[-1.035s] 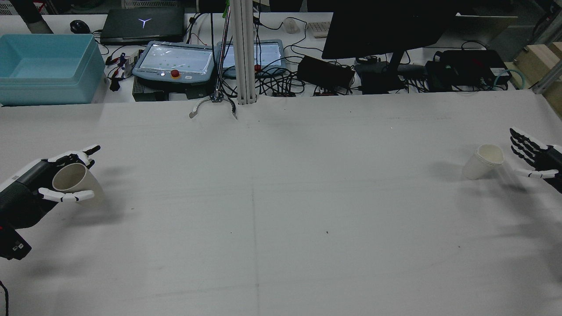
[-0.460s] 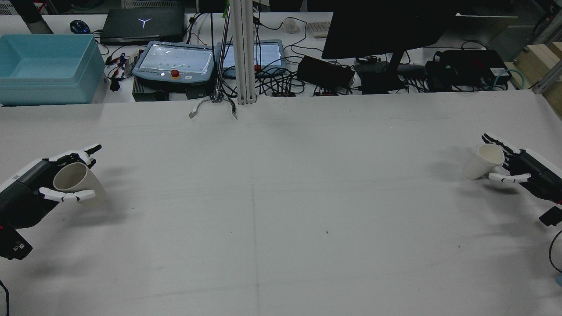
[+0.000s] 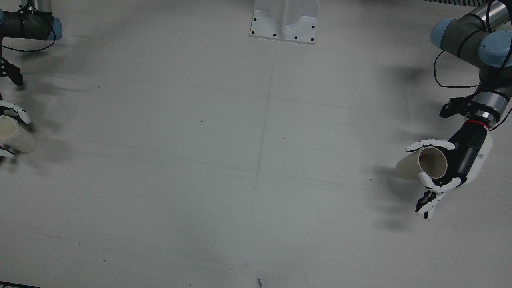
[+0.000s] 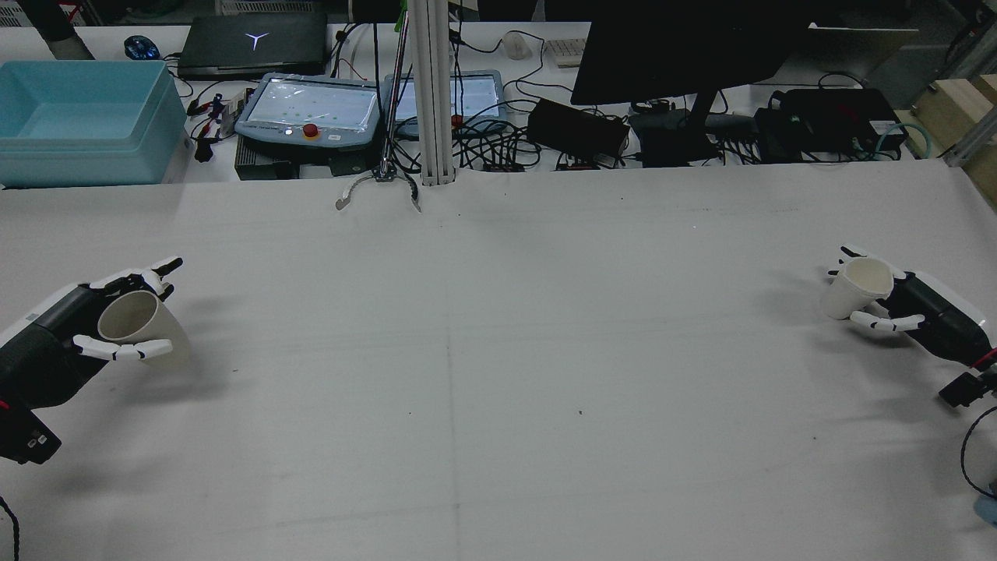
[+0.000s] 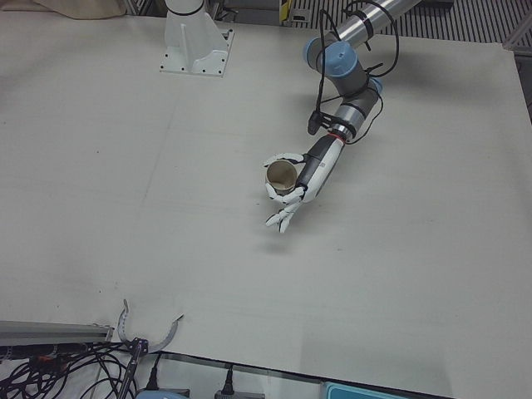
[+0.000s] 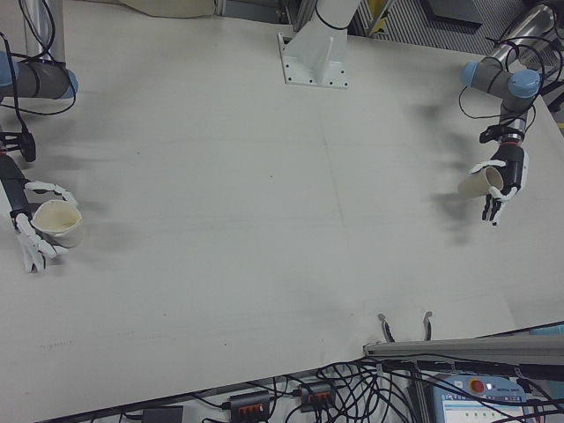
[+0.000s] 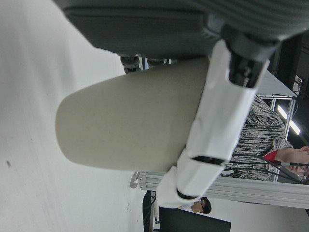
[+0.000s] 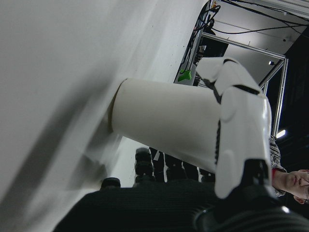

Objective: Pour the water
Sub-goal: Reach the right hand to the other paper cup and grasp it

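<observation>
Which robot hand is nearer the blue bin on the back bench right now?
Left. The left robot hand, wrapped around its paper cup, sits below the blue bin; the right robot hand is across the table.

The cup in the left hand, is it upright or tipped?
Tipped: the cup leans in the left hand, raised off the table.

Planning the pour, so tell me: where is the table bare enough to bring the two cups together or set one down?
The whole middle of the table is bare, from the cup in the left hand across to the cup in the right hand. The near strip is bare too. The far edge is crowded: blue bin, screens, cables.
</observation>
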Action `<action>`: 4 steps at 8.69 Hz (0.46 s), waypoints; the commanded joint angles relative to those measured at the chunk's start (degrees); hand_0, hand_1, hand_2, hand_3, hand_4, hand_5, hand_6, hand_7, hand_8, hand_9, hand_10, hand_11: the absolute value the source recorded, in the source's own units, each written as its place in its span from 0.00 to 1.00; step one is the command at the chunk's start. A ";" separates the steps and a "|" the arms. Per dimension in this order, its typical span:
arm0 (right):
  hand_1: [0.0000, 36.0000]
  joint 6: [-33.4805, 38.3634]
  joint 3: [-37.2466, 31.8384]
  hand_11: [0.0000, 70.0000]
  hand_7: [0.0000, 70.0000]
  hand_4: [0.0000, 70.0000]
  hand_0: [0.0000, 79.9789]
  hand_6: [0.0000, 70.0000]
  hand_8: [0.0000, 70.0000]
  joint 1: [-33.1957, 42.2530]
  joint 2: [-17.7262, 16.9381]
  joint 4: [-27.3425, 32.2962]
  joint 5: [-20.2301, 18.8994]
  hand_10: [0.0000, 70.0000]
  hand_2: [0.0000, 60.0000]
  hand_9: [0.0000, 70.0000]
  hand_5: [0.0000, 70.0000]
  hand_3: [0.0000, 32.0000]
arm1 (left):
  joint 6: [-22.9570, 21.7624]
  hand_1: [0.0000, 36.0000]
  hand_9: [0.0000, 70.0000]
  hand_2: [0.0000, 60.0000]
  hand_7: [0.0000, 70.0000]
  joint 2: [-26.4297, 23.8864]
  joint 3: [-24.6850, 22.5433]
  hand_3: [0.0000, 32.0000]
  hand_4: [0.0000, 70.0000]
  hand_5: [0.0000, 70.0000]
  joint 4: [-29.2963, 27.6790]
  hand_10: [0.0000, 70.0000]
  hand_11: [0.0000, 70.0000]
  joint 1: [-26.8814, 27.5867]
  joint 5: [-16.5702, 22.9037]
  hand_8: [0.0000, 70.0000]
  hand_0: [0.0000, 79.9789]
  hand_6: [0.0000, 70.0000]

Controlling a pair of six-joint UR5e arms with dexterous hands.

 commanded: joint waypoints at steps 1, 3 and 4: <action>0.96 -0.02 1.13 0.00 0.64 0.00 0.84 0.49 0.45 -0.71 0.00 -0.32 1.50 0.00 0.54 0.63 0.22 0.00 | -0.08 1.00 0.01 1.00 0.16 0.00 -0.42 0.00 0.51 1.00 0.00 0.04 0.13 1.11 -1.14 0.03 1.00 0.17; 1.00 0.16 2.00 0.17 0.84 0.00 1.00 0.66 0.71 -0.71 0.00 -0.67 2.38 0.08 0.74 0.96 0.31 0.00 | -0.08 1.00 0.01 1.00 0.16 0.00 -0.59 0.00 0.51 1.00 0.00 0.04 0.12 1.47 -1.15 0.03 1.00 0.17; 1.00 0.24 3.32 0.28 0.81 0.00 1.00 0.68 0.74 -0.62 -0.09 -0.94 2.39 0.15 0.90 0.99 0.36 0.00 | 0.01 1.00 0.01 1.00 0.16 0.00 -1.20 0.00 0.51 1.00 0.26 0.04 0.12 1.99 -1.15 0.03 1.00 0.17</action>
